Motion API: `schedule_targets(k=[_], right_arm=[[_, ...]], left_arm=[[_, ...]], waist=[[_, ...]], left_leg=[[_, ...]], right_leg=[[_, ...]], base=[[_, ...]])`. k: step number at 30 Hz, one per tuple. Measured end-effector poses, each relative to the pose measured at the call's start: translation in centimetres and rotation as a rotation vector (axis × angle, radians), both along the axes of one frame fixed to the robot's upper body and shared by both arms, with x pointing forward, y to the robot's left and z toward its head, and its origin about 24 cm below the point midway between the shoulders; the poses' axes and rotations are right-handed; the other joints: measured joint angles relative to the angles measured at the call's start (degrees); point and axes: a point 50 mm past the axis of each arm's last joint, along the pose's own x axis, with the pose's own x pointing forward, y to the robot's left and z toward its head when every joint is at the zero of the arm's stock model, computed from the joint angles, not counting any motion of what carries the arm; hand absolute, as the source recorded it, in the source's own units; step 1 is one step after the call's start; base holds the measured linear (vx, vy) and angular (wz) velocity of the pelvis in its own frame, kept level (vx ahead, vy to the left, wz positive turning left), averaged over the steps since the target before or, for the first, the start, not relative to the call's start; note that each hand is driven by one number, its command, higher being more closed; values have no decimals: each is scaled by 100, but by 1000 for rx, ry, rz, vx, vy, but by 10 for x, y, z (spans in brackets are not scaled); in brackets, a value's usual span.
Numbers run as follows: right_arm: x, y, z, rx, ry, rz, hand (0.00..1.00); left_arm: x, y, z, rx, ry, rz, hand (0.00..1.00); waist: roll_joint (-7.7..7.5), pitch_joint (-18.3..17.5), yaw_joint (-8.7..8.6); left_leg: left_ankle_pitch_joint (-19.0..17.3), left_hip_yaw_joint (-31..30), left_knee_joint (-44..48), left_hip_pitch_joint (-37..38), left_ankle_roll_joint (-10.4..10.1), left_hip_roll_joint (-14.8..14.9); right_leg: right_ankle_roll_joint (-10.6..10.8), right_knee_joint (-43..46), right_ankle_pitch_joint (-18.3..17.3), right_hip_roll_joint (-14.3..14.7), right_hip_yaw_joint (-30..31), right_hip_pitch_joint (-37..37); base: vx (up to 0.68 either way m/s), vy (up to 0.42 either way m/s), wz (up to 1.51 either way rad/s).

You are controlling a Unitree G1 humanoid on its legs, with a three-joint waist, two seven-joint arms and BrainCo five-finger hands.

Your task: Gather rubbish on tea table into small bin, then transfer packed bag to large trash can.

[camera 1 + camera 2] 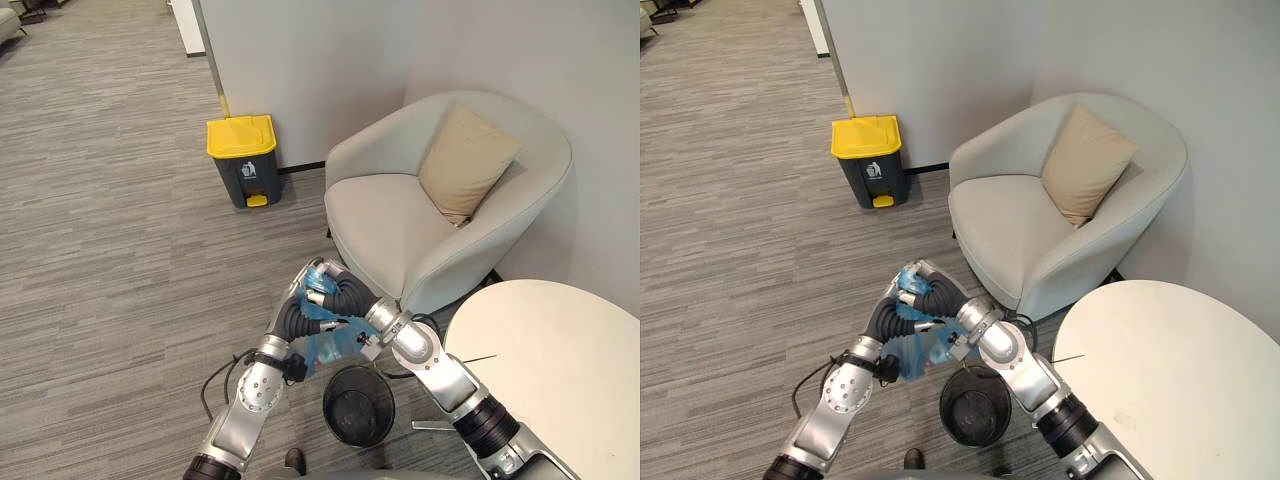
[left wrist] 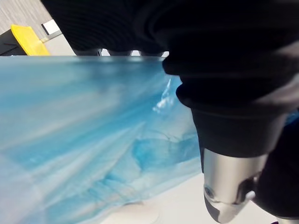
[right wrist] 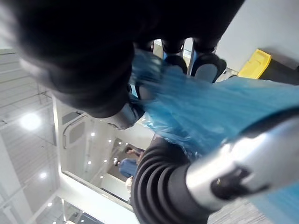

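A translucent blue rubbish bag [image 1: 330, 343] hangs just above the small black mesh bin [image 1: 345, 420] on the carpet. Both hands meet at the bag's gathered top. My left hand [image 1: 303, 305] comes up from the lower left and my right hand [image 1: 338, 287] reaches over from the right. In the right wrist view the dark fingertips [image 3: 205, 67] curl into the blue bag [image 3: 210, 107]. The left wrist view has the blue bag [image 2: 84, 140] stretched close across it. The large grey trash can with a yellow lid [image 1: 243, 160] stands shut by the wall, well beyond the hands.
A beige armchair [image 1: 390, 225] with a tan cushion [image 1: 465, 160] stands to the right of the trash can. The round white tea table [image 1: 560, 350] is at the lower right, beside the small bin. Grey carpet runs between the hands and the can.
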Motion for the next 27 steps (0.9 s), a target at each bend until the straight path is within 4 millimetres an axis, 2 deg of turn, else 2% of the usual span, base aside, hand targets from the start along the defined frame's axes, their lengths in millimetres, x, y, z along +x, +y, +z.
schedule_targets(k=[3,12,22,27], right_arm=[[-1,4,1,38,29,29,100],[-4,15,5,89,71,94,100],[-2,15,4,59,65,60,100],[6,17,9,45,32,45,100]], left_arm=[[3,-3,3,24,-26,11,0],[9,-7,-5,90,-8,46,0],[5,-7,-37,141,128,39,0],[1,-7,-51,154,191,39,0]], waist=[[-1,-29,3],[-28,-195,7],[-58,-229,17],[-65,-234,25]], left_leg=[[2,-1,-2,2,-1,-1],[4,-9,-3,2,-1,4],[12,-7,-2,1,-15,50],[30,-12,-2,1,-41,96]], right_leg=[[0,-4,0,-1,4,-2],[0,-14,1,2,11,4],[-46,-136,79,60,27,55],[-59,-133,87,100,27,55]], base=[[0,0,0],[0,0,0],[0,0,0],[0,0,0]])
